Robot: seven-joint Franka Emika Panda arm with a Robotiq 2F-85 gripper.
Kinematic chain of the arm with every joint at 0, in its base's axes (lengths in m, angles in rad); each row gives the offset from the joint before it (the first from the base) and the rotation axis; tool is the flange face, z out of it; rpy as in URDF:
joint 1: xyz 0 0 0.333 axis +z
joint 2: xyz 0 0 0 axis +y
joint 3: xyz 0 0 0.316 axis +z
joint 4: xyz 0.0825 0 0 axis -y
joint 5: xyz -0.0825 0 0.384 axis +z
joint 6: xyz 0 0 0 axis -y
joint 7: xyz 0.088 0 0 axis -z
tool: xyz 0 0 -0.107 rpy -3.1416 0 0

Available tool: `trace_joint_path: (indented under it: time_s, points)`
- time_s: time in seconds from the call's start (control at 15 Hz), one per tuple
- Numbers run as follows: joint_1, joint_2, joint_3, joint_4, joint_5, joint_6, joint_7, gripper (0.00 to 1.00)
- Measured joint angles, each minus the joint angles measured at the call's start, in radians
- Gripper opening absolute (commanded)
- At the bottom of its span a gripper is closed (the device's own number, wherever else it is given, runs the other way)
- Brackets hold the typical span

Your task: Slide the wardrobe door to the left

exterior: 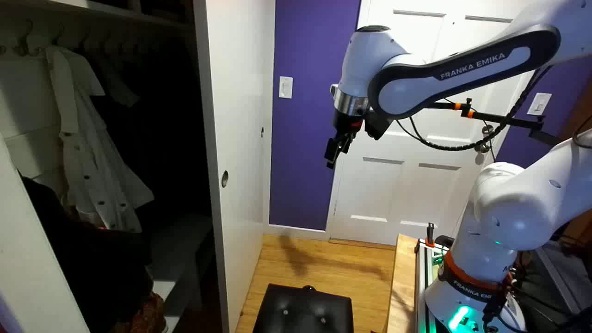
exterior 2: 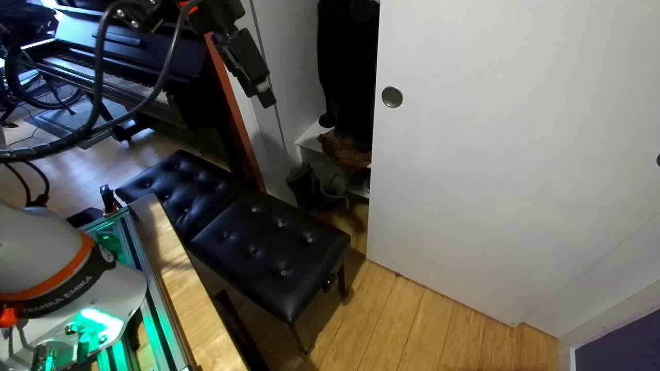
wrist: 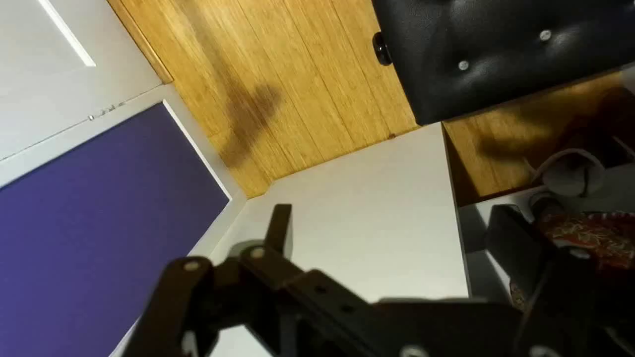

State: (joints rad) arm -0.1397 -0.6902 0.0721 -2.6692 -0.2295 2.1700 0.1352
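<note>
The name "FRANKA EMIKA" can be read on the robot arm [exterior: 411, 95] in front of the wardrobe door [exterior 2: 479, 170], and again on the black band [exterior 2: 64, 291] round the robot's base [exterior 2: 124, 288].

The wardrobe door stands between the dark gap of a closet [exterior: 27, 111] and a purple wall [exterior: 300, 175]. Its upright free edge borders that gap, where a white coat [exterior: 97, 157] hangs from a row of hooks too dim to count. Two round pulls [exterior: 225, 179] show along the white side, one near the free edge, one toward the wall; whether both sit on one panel cannot be told.

The end effector [wrist: 393, 218] hangs in mid-air, apart from the wardrobe door, its two fingers [wrist: 278, 228] spread wide.

Bare floor [exterior 2: 428, 319] runs along the foot of the wardrobe door. Of two black padded seats [exterior 2: 273, 252], the nearer is just beside the free edge, a little floor between; the second adjoins it, farther from the wardrobe door. One desk [exterior 2: 185, 283] bears the base, across the floor from the wardrobe door. Two light switches [exterior: 286, 88] show, one near the wardrobe door, one beyond a white room door [exterior: 397, 203]. One piano [exterior 2: 139, 56] stands well apart from the wardrobe door, past the closet.
</note>
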Motion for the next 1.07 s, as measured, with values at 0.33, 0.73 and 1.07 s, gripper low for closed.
trace_joint_path:
  time_s: [0.33, 0.73, 1.07]
  points:
    - [0.0, 0.001, 0.0, 0.0, 0.0, 0.0, 0.0, 1.0]
    - [0.0, 0.001, 0.0, 0.0, 0.0, 0.0, 0.0, 1.0]
    - [-0.019, 0.043, -0.013, 0.017, 0.0, 0.057, 0.024, 1.0]
